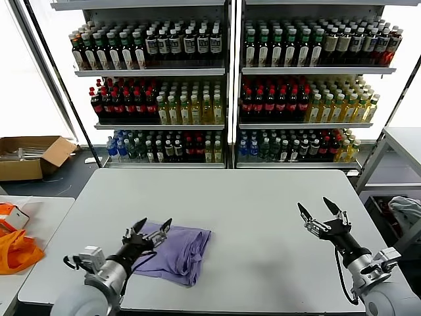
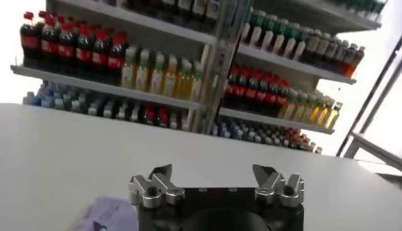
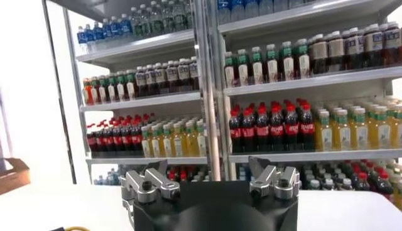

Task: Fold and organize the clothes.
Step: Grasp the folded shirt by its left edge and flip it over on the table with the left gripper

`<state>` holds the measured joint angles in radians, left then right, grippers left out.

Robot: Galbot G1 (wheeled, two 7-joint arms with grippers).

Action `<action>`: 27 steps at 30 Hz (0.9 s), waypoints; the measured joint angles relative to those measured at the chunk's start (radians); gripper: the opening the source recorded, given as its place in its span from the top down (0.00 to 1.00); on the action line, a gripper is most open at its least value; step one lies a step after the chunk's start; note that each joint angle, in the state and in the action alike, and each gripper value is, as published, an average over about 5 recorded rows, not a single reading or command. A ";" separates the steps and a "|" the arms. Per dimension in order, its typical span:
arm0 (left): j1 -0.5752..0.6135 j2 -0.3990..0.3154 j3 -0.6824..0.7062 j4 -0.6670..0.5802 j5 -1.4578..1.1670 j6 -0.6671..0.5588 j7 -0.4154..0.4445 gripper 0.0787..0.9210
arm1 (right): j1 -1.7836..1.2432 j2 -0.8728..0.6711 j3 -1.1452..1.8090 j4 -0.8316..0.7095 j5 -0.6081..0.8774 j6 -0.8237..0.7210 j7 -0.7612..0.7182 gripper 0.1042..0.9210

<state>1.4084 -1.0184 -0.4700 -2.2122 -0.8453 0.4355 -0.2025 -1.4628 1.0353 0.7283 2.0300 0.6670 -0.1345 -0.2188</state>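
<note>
Lavender T-shirt lies folded into a rumpled bundle at lower left of the head view, on the grey table; left gripper sits over its left edge w/ jaws spread wide & nothing in them, so the step in hand looks like reaching for a new grip. Right gripper hovers at lower right, well apart from the shirt, jaws also wide, empty, prob idle. Next move, my guess: lower left gripper & close it on the cloth, then tidy or shift the bundle, since its edges look uneven.
</note>
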 measured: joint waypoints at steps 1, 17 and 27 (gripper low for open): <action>0.001 0.004 -0.015 -0.005 -0.009 0.001 0.001 0.13 | -0.001 0.001 -0.001 0.001 -0.001 0.000 -0.001 0.12; 0.004 0.019 -0.108 0.168 0.005 0.087 0.067 0.12 | -0.028 0.007 -0.002 0.007 -0.014 0.013 -0.011 0.12; -0.028 0.014 -0.098 0.294 0.020 0.100 0.093 0.12 | -0.049 0.021 0.009 0.018 -0.021 0.017 -0.013 0.12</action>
<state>1.3801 -1.0041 -0.5683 -1.9178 -0.8255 0.5357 -0.1099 -1.5122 1.0563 0.7373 2.0477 0.6462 -0.1173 -0.2316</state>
